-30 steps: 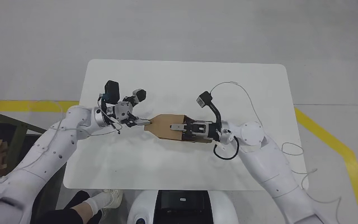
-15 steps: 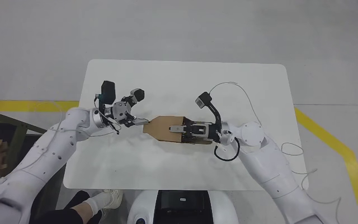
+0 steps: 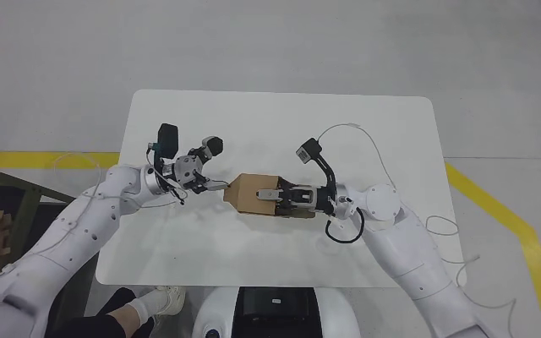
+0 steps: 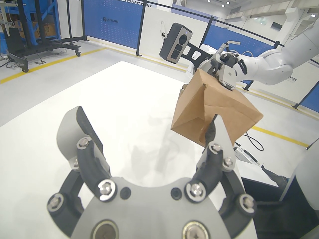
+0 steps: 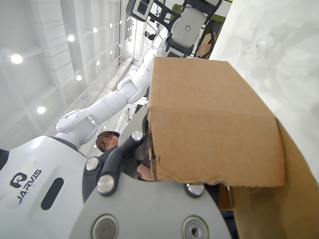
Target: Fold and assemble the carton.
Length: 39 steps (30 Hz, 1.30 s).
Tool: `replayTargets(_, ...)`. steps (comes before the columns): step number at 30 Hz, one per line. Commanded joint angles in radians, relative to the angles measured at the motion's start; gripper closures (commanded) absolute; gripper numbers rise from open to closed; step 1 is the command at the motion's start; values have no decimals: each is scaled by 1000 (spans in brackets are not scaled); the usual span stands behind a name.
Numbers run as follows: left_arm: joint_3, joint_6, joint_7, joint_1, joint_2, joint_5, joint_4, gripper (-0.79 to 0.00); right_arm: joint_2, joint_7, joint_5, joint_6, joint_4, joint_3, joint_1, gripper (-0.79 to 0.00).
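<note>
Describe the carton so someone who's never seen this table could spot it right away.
Look at the white table, near its middle, between the two arms. The carton is the brown cardboard box held in the right gripper, with the open left gripper beside its other end. It is the only brown thing on that table.

the carton [image 5: 211, 130] hides most of the right claw [image 3: 269, 193] and overruns the view's edge.

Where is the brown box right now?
In the top view the carton is near the middle of the table, clamped in the right hand, with the open left hand close to its other end.
</note>
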Motion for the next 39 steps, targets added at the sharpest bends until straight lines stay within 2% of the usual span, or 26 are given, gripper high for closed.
replayTargets(1,13,0,-2,-3,-1,3,-4,-785,0,2,4,-1,-1,0,0,0)
replayTargets(19,102,0,1,-55,-20,0,1,-785,-6,12,28,0,14,-21,12,0)
replayTargets(39,141,0,48,-86,-22,32,-2,-785,-12,18,34,-1,31,-37,26,0)
